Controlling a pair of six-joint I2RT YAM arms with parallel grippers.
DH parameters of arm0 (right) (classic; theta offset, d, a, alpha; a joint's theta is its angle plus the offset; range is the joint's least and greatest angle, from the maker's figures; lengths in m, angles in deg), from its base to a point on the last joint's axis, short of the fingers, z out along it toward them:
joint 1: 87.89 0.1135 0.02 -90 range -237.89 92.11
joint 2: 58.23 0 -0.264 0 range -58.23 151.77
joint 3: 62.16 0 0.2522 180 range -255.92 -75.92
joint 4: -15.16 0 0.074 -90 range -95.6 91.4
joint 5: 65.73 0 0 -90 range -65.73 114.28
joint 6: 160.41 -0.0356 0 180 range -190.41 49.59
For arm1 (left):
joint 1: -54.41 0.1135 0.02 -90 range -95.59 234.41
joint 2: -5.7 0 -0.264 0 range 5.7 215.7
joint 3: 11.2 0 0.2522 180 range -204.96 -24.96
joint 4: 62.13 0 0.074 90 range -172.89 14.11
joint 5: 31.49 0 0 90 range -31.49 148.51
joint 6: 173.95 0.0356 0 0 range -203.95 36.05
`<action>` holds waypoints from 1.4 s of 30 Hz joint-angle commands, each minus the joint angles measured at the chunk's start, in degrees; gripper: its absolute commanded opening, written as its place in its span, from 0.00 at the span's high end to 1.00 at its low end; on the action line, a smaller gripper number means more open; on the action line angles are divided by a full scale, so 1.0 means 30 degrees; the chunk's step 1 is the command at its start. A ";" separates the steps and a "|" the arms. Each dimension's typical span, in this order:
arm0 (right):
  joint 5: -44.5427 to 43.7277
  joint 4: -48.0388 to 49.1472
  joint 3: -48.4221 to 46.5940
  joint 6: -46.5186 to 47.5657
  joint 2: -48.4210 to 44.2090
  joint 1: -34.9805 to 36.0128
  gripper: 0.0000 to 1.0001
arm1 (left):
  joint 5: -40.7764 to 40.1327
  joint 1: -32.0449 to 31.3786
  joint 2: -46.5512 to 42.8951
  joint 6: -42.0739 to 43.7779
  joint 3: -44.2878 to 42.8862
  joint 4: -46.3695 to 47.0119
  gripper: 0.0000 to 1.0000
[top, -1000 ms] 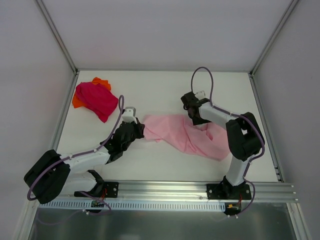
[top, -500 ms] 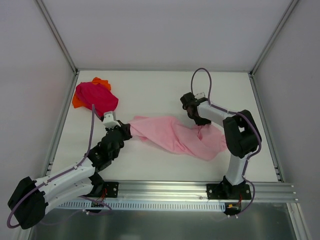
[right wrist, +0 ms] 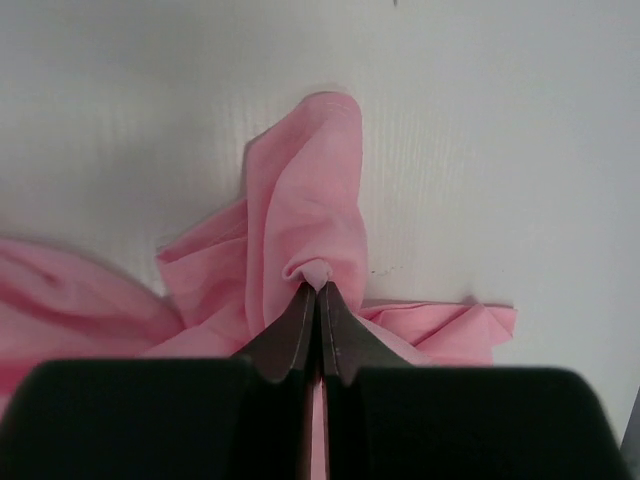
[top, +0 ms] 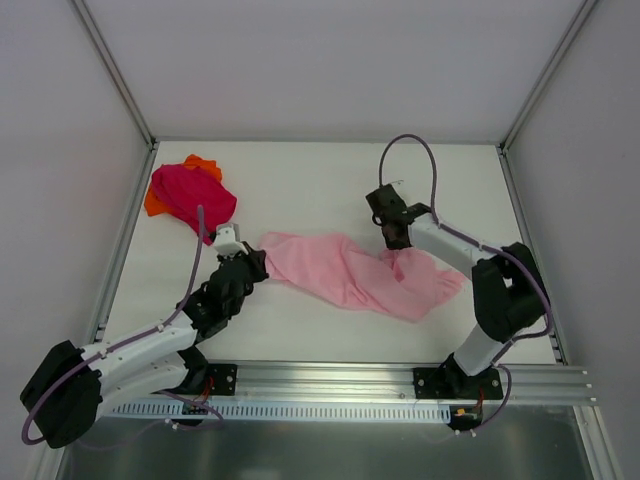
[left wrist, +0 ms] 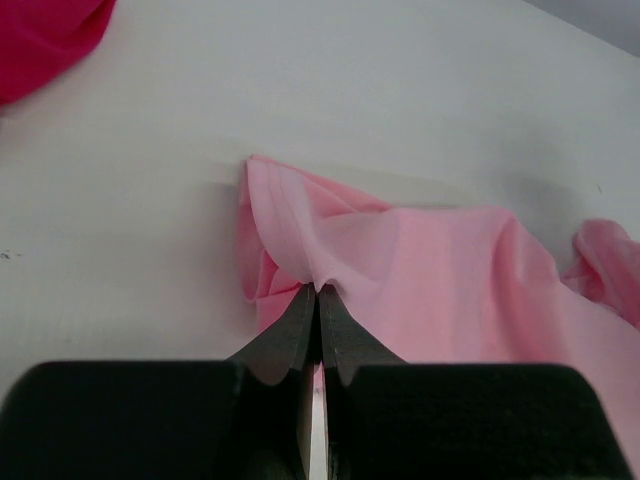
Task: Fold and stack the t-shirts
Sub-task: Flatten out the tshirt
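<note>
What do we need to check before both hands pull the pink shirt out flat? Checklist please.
1. Grip, left hand: shut on the left end of the light pink t-shirt. Ok.
2. Grip, right hand: shut on a raised fold of the same shirt. Ok.
3. Shirt lying flat between the grips: it is twisted and bunched. Not ok.
4. One layer or several pinched in each grip: cannot tell.
5. The magenta t-shirt and orange t-shirt clear of the pink one: piled at the far left, apart from it. Ok.
</note>
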 commanded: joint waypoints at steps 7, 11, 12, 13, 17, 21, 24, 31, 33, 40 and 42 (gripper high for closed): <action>-0.1884 0.1321 -0.0935 0.3145 -1.0081 0.5282 0.99 | 0.1461 -0.0386 0.3218 0.0179 -0.0152 0.3077 1.00; -0.0011 0.0531 0.1260 0.1916 -1.4077 0.6720 0.99 | 0.1548 -0.0415 0.3659 0.0383 -0.0474 0.3253 1.00; 0.0719 0.0647 0.1759 0.1885 -1.4723 0.7157 0.99 | 0.1636 -0.0415 0.3776 0.0442 -0.0678 0.3427 1.00; 0.1074 0.0706 0.2547 0.1885 -1.5338 0.7336 0.99 | 0.1724 -0.0415 0.4038 0.0471 -0.0825 0.3429 1.00; 0.1224 0.0705 0.3637 0.1592 -1.7597 0.7748 0.28 | 0.1783 -0.0591 0.4626 0.0559 -0.1236 0.3546 1.00; 0.1955 0.1087 0.4107 0.2059 -1.8244 0.7719 0.21 | 0.1666 -0.0679 0.4948 0.0618 -0.1499 0.3546 1.00; 0.2333 0.1088 0.4020 0.2120 -1.7488 0.7748 0.26 | 0.1666 -0.0708 0.5095 0.0676 -0.1704 0.3429 1.00; 0.5025 0.2600 0.4661 0.0218 -1.4005 0.7747 0.39 | 0.1608 -0.0942 0.5066 0.0677 -0.1822 0.3429 1.00; 0.7368 0.4328 0.5362 -0.0428 -1.2861 0.7748 0.43 | 0.1578 -0.1030 0.5037 0.0648 -0.1764 0.3517 1.00; 0.8929 0.6828 0.5895 -0.0576 -0.7995 0.8070 0.50 | 0.1402 -0.1206 0.5271 0.0618 -0.1412 0.3810 1.00; 0.8959 0.7003 0.5778 -0.0575 -0.6969 0.8070 0.50 | 0.1285 -0.1206 0.5184 0.0647 -0.1324 0.3839 1.00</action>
